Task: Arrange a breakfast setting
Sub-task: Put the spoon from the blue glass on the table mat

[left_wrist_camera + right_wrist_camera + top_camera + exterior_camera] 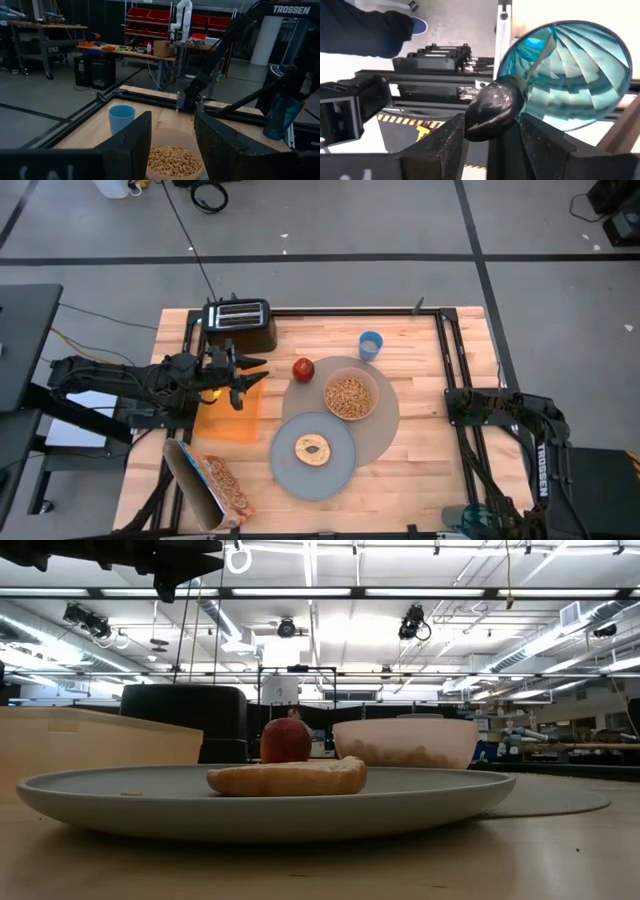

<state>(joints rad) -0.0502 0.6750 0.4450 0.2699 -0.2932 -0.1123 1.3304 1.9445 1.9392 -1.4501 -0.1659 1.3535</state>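
Looking down on your table, you have the round mat (385,415) laid right of centre; the grey plate (314,455) overlaps its near-left edge, and the bagel (312,448) lies flat in the middle of that plate; the pink bowl (351,396) sits on the mat, filled with cereal rings; the red apple (303,369) stands at the mat's far-left edge, just beside the bowl; the blue cup (371,345) stands upright on bare wood beyond the mat, apart from it.

Your left gripper (250,377) hangs above the table's left side, over the far edge of the orange board (228,415) and just in front of the black toaster (238,323), pointing toward the apple; its fingers (132,145) stand parted with nothing between them, and past them you see the bowl of cereal and the cup.

Your right gripper (492,132) is off the table's near-right corner; its fingers (447,142) sit on either side of the dark rounded head of a utensil standing in a blue see-through cup (570,75), but you cannot tell whether they press it or merely flank it.

An opened cereal box (205,485) lies at the near-left corner; from table height, the bagel rests on the plate with the apple and bowl behind it; a person's dark trouser leg (365,30) shows beyond the right wrist.
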